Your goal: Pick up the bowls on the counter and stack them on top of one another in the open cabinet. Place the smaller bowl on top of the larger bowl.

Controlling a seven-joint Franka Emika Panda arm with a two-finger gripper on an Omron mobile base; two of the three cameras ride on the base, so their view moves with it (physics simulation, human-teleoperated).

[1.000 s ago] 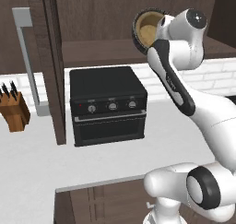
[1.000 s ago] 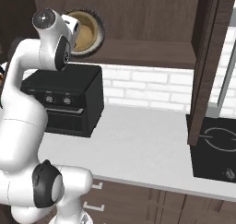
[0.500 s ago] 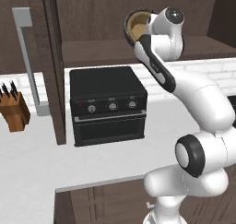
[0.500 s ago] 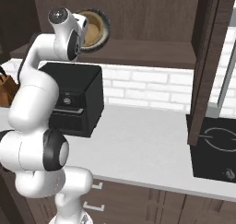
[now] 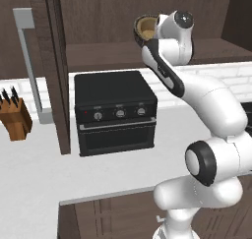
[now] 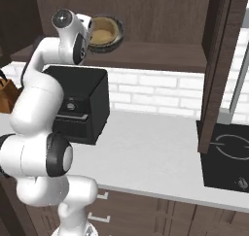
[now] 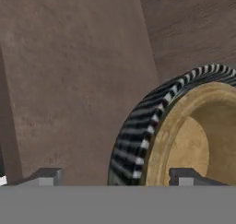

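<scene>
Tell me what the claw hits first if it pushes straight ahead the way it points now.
Probably the cabinet's brown wood back panel. The claw has let go of the bowl, and beyond the bowl the hand view shows just wood, though how far off is unclear.

Two flanking views; close cabinet (image 7: 69, 80) view.

Plain white-grey counter (image 5: 44, 169) over dark wood fronts. On it: black toaster oven (image 5: 115, 112) back against white brick wall, knife block (image 5: 15, 120) far left, black cooktop (image 6: 226, 155) set in at right. Above, wide dark wood cabinet shelf (image 6: 160, 53).
</scene>
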